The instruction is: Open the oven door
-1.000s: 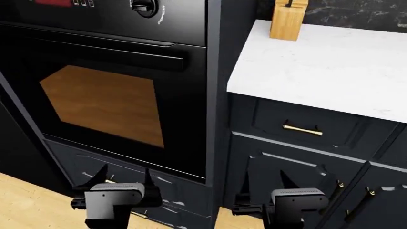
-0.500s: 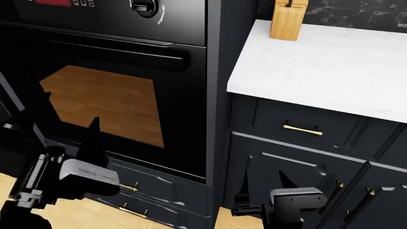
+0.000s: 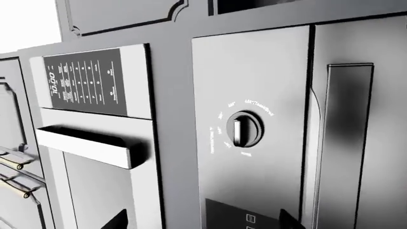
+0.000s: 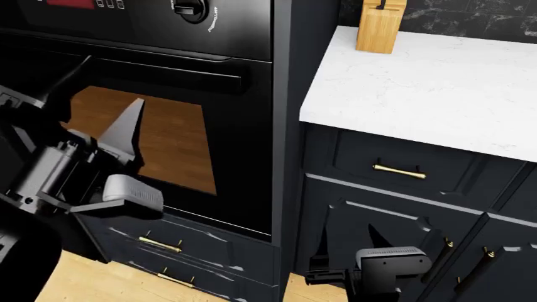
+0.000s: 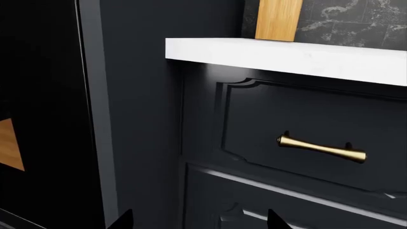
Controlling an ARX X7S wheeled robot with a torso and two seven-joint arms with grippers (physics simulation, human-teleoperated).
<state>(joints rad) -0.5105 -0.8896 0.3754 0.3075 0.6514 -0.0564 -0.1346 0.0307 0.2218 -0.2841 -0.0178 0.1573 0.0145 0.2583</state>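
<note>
The oven door [image 4: 168,132] sits shut in the tall black column on my left, its brownish window reflecting the floor, with the long black bar handle [image 4: 168,74] running along its top edge just under the control panel [image 4: 143,19]. I judge the door rigid and fairly heavy, hinged at the bottom, so it should swing down and outward. The glossy panel and glass would be slippery and offer nothing to hold; the bar is the only sensible grip, taken near its middle so the pull stays even and the door doesn't twist.

My left gripper [image 4: 105,104] is raised in front of the window, fingers [image 4: 126,129] spread apart and holding nothing, below the bar and not touching it. From its wrist camera I see the knob [image 3: 244,129] and the bar [image 3: 346,143] ahead.

My right gripper [image 4: 346,239] hangs low by the navy drawer fronts [image 4: 403,165] under the white worktop [image 4: 428,88], fingers open and empty.
</note>
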